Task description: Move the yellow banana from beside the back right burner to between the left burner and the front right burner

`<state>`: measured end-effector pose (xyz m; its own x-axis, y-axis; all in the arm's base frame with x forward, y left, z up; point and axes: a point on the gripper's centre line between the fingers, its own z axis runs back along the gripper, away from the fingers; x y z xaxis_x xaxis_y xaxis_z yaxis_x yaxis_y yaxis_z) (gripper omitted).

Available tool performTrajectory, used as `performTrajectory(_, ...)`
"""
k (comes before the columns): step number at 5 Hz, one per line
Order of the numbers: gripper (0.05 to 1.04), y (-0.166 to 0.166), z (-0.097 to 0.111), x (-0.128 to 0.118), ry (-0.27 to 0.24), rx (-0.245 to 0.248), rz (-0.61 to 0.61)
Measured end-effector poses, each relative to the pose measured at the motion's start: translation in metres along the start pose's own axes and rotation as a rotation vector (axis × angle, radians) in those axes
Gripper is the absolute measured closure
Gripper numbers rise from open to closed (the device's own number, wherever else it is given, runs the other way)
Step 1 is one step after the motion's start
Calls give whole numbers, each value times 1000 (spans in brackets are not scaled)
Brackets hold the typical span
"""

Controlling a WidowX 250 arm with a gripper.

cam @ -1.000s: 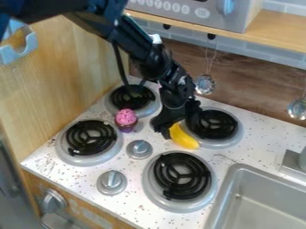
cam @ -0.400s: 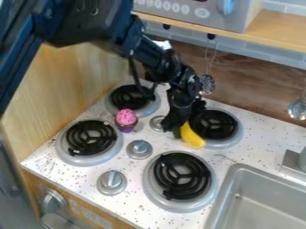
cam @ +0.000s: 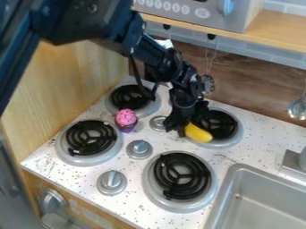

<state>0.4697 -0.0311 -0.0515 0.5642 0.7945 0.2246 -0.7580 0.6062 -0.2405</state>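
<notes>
Since the earlier frame, the yellow banana (cam: 199,133) has turned, and its near end has shifted to the right; the black gripper (cam: 182,124) has come slightly right too. Now the banana lies at the near left rim of the far right burner (cam: 222,126), just beside the gripper. Whether the gripper is clamped on it or loose, I cannot tell. I judge the banana to be a toy: light, stiff, rather slippery, not fragile, and best held across its middle. I count one banana, one pink cupcake (cam: 126,118) to the left, four burners, and three silver knobs (cam: 139,149) on the stove top.
</notes>
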Motion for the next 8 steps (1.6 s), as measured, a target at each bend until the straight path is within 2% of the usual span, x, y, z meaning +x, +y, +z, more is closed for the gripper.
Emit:
performTrajectory(1, 543, 8, 7, -6, 16, 4, -25)
performTrajectory(2, 543, 12, 42, -6, 5, -13, -25)
performTrajectory(3, 543, 42, 54, -13, 10, 20, 4)
performTrajectory(4, 543, 72, 68, -6, -17, 69, 56)
performTrajectory(5, 543, 106, 70, -7, -37, 131, 94)
performTrajectory(7, 543, 137, 65, -6, -95, 216, 165)
performTrajectory(8, 543, 150, 56, -5, -129, 253, 242)
